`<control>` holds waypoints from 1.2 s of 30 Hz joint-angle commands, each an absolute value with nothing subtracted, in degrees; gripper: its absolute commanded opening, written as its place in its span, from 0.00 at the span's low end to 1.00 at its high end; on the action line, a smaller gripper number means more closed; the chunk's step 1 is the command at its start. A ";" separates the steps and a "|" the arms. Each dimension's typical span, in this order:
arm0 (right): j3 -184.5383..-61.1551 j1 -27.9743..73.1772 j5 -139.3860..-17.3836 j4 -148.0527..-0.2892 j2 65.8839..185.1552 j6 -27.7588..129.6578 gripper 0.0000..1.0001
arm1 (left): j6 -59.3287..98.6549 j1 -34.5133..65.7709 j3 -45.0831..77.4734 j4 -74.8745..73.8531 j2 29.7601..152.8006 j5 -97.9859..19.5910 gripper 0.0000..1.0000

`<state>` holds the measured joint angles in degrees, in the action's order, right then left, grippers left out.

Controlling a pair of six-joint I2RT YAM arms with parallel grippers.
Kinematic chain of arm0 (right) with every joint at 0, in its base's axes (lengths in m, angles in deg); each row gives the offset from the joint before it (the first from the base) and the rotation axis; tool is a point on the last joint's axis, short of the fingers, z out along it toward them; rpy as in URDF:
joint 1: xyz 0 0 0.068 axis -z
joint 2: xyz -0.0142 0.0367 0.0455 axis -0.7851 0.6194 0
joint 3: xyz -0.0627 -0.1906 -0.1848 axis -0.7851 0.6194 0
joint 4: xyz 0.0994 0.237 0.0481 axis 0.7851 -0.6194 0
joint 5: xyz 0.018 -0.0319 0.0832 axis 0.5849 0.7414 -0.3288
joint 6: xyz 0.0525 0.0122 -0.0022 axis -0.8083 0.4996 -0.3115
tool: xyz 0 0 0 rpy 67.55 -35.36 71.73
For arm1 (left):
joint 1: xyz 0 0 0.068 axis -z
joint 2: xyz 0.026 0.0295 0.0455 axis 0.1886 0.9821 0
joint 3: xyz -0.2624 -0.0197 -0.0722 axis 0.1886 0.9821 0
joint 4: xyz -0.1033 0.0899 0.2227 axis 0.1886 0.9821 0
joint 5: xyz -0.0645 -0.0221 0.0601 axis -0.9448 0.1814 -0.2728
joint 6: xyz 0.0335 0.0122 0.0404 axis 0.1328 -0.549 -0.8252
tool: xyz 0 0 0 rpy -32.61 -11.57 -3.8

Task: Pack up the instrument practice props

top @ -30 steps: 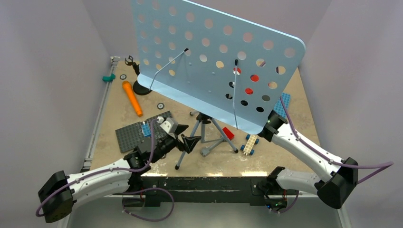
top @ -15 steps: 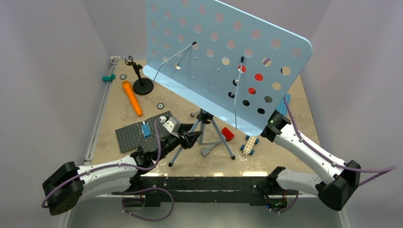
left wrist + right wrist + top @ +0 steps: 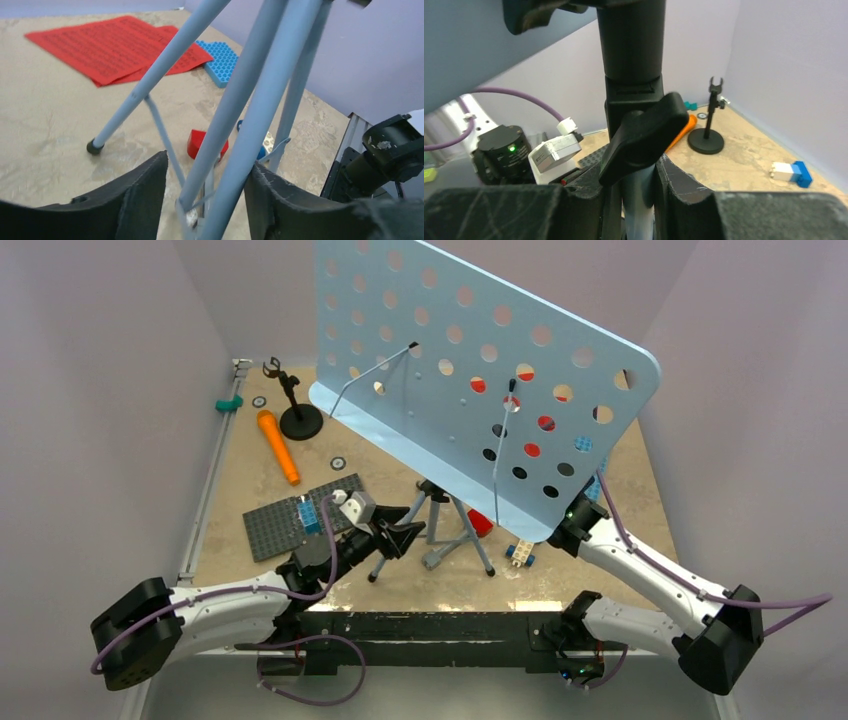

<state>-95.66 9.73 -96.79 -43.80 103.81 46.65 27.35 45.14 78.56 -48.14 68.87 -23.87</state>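
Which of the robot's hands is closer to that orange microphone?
Left. The left hand is around the stand's legs, just right of the microphone; the right hand grips the stand's pole, farther right.

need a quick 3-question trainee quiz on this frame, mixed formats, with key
1. True or false: the orange toy microphone is clipped into the small black round-based mic stand.
2. What stands between the left pincer's fingers? A) grey tripod legs B) red sheet-music pages C) blue studded plate
3. Fill in: the ___ pincer grips the post of the pale-blue perforated music stand, just below the black clamp knob.
Key: 1 false, it lies loose beside that stand; 2 A; 3 the right pincer.
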 commanded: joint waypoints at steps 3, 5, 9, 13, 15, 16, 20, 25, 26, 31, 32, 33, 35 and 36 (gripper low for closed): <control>-90.03 10.08 -95.93 -44.66 104.02 44.69 0.00 | 32.75 44.32 82.10 -49.61 67.14 -17.97 0.73; -89.49 10.07 -95.87 -44.21 104.42 44.45 0.00 | 32.87 44.32 82.53 -49.21 65.17 -17.37 0.78; -88.56 10.07 -96.33 -43.83 105.21 44.13 0.00 | 31.83 44.33 82.52 -48.02 61.06 -16.14 0.87; -86.72 10.29 -97.17 -42.73 106.48 43.21 0.00 | 28.71 44.24 81.41 -52.41 62.11 -16.42 0.98; -85.60 10.43 -97.42 -41.86 106.91 42.69 0.00 | 27.53 44.24 80.21 -54.76 64.77 -18.82 1.00; -85.23 10.42 -97.53 -41.69 107.01 42.53 0.00 | 26.98 44.25 79.50 -55.72 66.16 -20.09 1.00; -84.27 10.51 -97.84 -41.94 106.91 42.39 0.00 | 25.49 44.25 76.97 -59.52 72.88 -22.77 1.00; -82.88 10.55 -97.76 -42.98 106.17 42.03 0.00 | 23.91 42.94 73.38 -63.93 80.26 -25.11 1.00; -82.51 10.51 -97.74 -42.96 106.00 41.72 0.00 | 23.84 42.43 72.50 -65.22 81.56 -26.09 1.00; -80.92 10.51 -98.20 -43.27 104.47 40.61 0.00 | 24.20 40.02 69.47 -72.85 88.29 -29.97 1.00; -81.14 10.51 -98.46 -43.86 104.20 40.77 0.00 | 24.70 39.47 68.96 -74.12 89.44 -30.56 1.00; -81.28 10.51 -98.73 -44.36 104.08 40.80 0.00 | 25.11 38.96 68.40 -75.35 90.65 -32.04 1.00; -81.55 10.52 -99.33 -45.02 103.99 40.99 0.00 | 25.64 38.26 66.96 -76.87 92.86 -34.54 1.00; -81.65 10.51 -99.45 -45.21 103.95 41.05 0.00 | 25.66 37.97 65.87 -77.30 94.33 -35.67 1.00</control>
<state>-85.69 10.67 -95.28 -28.95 102.37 43.92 24.99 40.26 70.47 -67.64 91.07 -32.24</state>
